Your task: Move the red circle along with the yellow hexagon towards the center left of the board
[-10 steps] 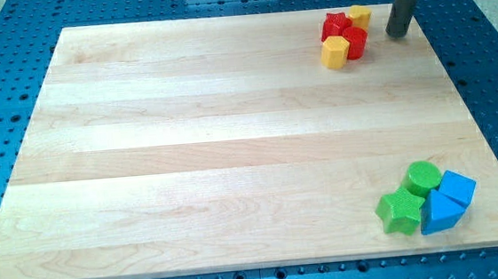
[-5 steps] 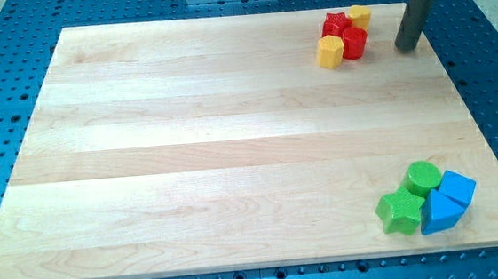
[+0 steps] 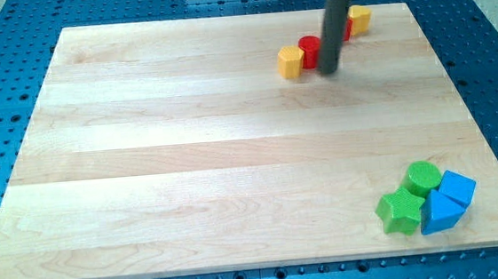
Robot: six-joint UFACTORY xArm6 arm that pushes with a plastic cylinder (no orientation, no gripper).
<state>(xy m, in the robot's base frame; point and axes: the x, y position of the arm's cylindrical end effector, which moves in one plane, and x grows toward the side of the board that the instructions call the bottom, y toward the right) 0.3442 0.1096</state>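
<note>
The red circle (image 3: 310, 51) and the yellow hexagon (image 3: 291, 62) lie side by side near the view's top, right of centre; the hexagon is on the circle's left. My tip (image 3: 328, 70) touches the circle's right side. The rod hides most of a second red block (image 3: 346, 28) behind it. Another yellow block (image 3: 360, 18) sits at the top right, next to that red block.
At the view's bottom right stand a green circle (image 3: 424, 177), a green star (image 3: 401, 210), a blue cube (image 3: 457, 188) and a blue triangle (image 3: 439, 214), packed together. The wooden board (image 3: 188, 162) lies on a blue perforated table.
My tip swung from the right of the cluster to the left, pushing the red circle and yellow hexagon leftward and slightly down, away from the other red and yellow blocks.
</note>
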